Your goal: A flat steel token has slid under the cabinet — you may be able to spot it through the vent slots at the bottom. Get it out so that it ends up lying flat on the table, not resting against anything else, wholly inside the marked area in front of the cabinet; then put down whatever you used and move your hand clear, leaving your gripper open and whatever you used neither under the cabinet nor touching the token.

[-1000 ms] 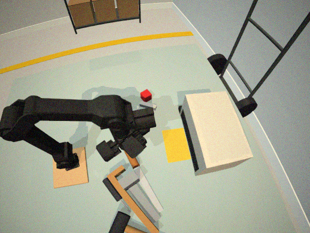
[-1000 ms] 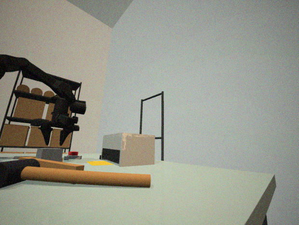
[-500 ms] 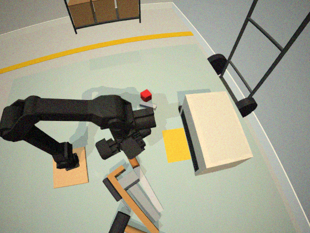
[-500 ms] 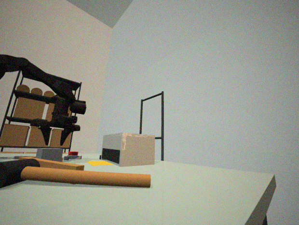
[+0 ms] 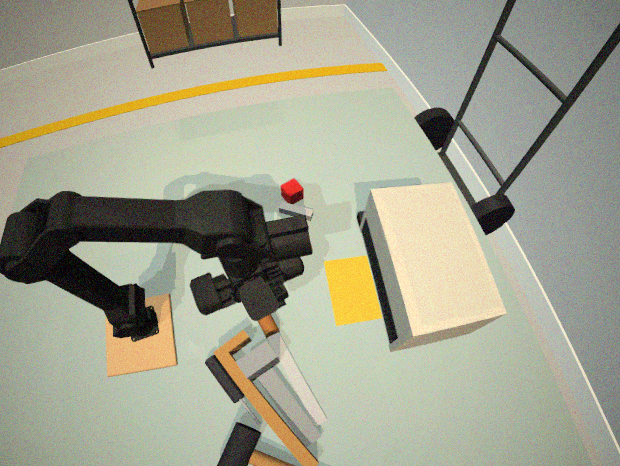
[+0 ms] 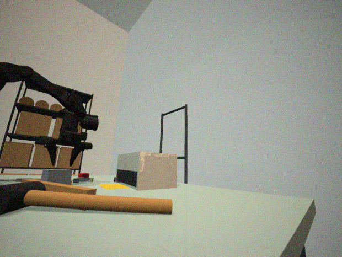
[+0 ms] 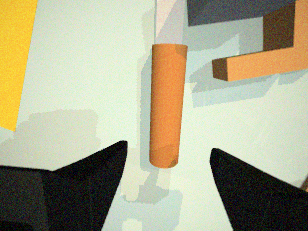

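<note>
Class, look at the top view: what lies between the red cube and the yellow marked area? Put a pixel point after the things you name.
A short grey bar (image 5: 295, 212) lies close to the red cube (image 5: 292, 190); beyond it, towards the yellow area (image 5: 353, 290), the top view shows only shadowed table.

A small red cube (image 5: 292, 190) (image 6: 83, 175) sits near a short grey bar (image 5: 295, 212) (image 6: 83, 180). Beyond a yellow stripe (image 5: 200, 92), a dark metal shelf rack (image 5: 170, 53) (image 6: 30, 107) carries brown boxes (image 5: 160, 30) (image 6: 33, 124) on two levels, with rounded brown objects (image 6: 26, 101) in a row above them. Against the pale blue-grey wall (image 6: 249, 96) stands a dark tubular hand truck (image 5: 533, 69) (image 6: 186, 138), whose two black wheels (image 5: 436, 127) show from above, one at each side of its frame.
</note>
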